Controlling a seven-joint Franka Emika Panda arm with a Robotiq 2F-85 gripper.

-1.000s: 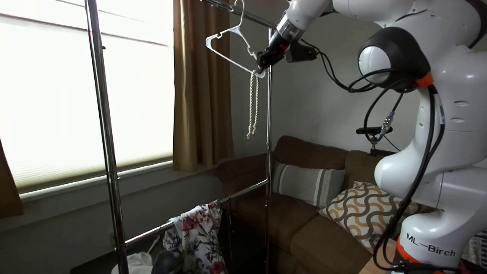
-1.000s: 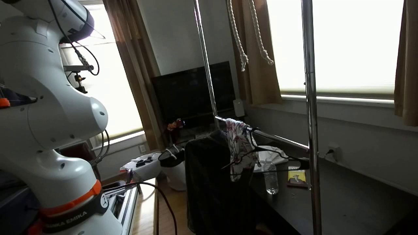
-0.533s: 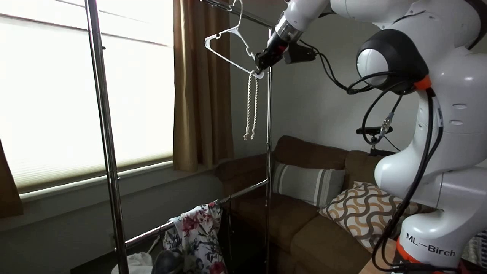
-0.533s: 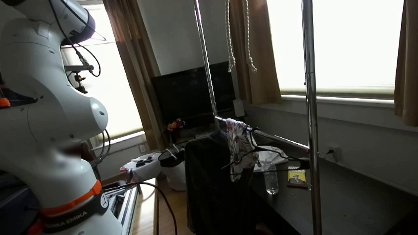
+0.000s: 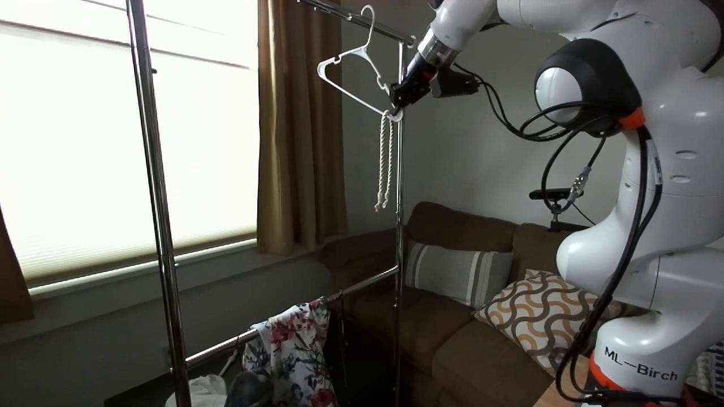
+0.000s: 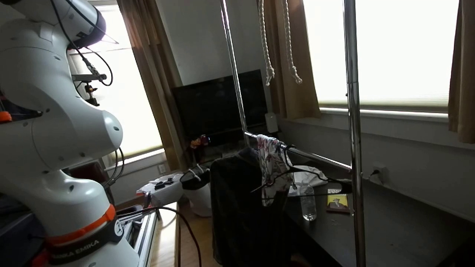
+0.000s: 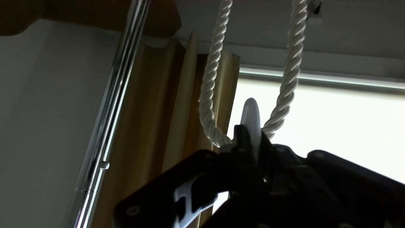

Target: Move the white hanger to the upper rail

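In an exterior view, the hanger [image 5: 361, 51] extends left from your gripper [image 5: 396, 110], near the upper rail [image 5: 387, 31]; a garment [image 5: 297, 347] hangs over the lower bar [image 5: 370, 280], the sofa [image 5: 432, 319] behind

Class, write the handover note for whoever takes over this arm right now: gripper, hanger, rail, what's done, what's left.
Gripper: shut on the white hanger at a lower corner.
Where: the hanger is up by the upper rail; in an exterior view its hook overlaps the rail, but whether it sits over the bar cannot be told.
Done: hanger grasped and up at the rail.
Left: check the hook is on the bar, seat it if not, then let go and back off.
Watch: a white rope hangs by the grip; whether it is tied or pinched there is unclear.
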